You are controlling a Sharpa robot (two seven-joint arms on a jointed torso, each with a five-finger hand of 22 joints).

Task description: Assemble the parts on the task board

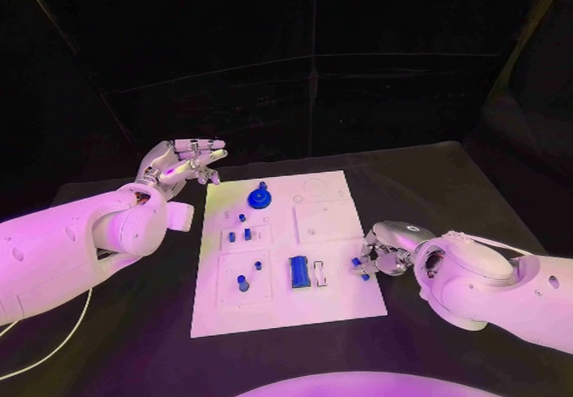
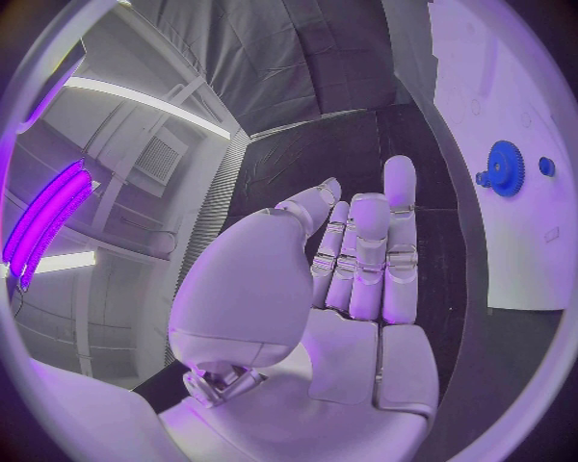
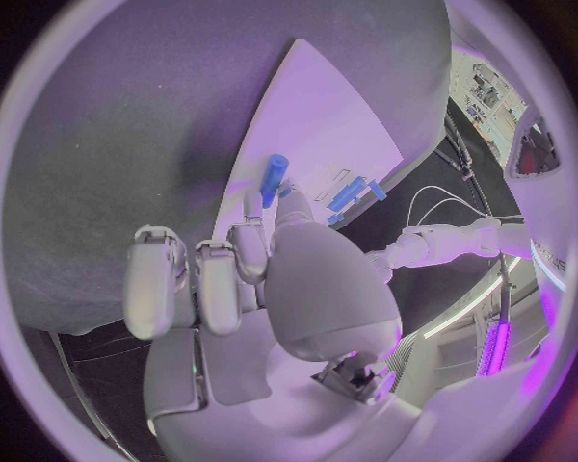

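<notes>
Your right hand (image 1: 387,250) is closing around a small blue peg (image 3: 275,179) at the right edge of the task board (image 1: 328,302), so you are partway through picking up a part. Next, I judge, you need to grip the peg, line it up over a matching hole and press it straight down. The peg is a smooth, short plastic cylinder; beside it on the flat white board lie a blue rectangular block (image 1: 298,270) and a toothed blue gear (image 1: 259,198). Your left hand (image 1: 182,163) hangs empty, fingers loosely extended, above the matte black surface (image 1: 115,344) off the board's far left corner.
</notes>
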